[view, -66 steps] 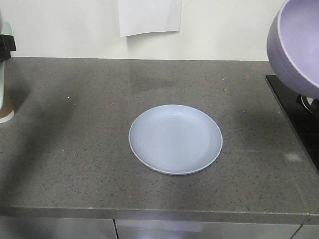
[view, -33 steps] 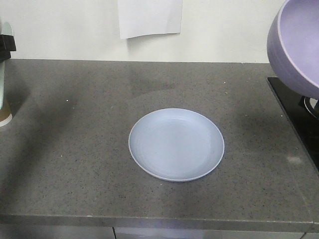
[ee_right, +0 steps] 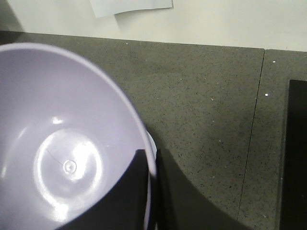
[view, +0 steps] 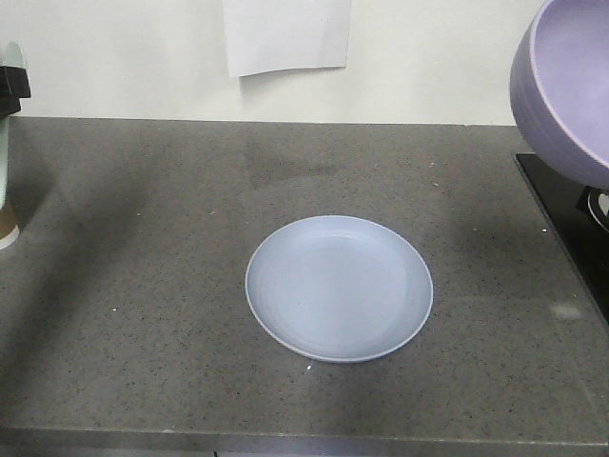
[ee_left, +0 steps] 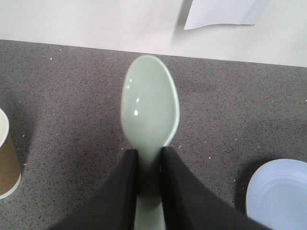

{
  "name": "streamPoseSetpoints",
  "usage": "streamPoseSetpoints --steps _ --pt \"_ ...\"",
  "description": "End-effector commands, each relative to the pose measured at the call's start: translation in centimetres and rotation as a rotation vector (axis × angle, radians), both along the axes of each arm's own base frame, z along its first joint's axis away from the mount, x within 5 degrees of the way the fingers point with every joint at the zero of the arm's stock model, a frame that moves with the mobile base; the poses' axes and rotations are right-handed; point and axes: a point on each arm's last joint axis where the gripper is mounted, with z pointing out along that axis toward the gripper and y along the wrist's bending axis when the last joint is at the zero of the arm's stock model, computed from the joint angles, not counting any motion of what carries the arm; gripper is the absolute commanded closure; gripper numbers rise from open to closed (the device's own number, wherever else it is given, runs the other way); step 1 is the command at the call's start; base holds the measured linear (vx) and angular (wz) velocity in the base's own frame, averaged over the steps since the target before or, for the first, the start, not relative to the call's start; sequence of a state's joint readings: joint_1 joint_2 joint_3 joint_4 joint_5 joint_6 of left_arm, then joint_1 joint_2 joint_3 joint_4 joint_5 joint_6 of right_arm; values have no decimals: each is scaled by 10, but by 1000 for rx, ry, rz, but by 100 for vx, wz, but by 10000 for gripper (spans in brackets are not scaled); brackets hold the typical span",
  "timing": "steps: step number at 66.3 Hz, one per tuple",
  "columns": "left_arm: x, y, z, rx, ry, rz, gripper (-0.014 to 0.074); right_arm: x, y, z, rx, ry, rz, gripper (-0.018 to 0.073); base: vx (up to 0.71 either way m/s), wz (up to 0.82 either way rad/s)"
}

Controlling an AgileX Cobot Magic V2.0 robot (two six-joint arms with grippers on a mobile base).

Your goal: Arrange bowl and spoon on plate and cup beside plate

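Lighting: soft, even overhead light, moderately bright; broad diffuse shadows on the desk (view: 143,314) at left and right, small glints on the spoon (ee_left: 149,105) scoop, washed-out glare on the bowl (ee_right: 67,163) floor, near objects slightly soft, desk speckle sharp.

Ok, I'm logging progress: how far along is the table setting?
Nothing is placed yet: the plate is bare. In hand: the left gripper clamps the spoon, the right gripper holds the bowl aloft. Left: bowl and spoon onto the plate, then the cup, standing well off to its left.
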State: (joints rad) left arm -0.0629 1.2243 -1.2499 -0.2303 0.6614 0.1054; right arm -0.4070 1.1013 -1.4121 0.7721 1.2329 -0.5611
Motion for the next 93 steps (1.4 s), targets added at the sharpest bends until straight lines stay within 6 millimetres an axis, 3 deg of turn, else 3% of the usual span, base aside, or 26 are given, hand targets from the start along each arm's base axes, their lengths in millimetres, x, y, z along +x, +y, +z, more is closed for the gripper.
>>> streamPoseSetpoints --steps 1,93 --pt "-6 0 19 -27 -106 10 602 -5 4 16 17 -96 -8 564 3 1" --pt "-6 0 19 -27 -106 10 602 -5 4 16 17 -96 -8 564 3 0"
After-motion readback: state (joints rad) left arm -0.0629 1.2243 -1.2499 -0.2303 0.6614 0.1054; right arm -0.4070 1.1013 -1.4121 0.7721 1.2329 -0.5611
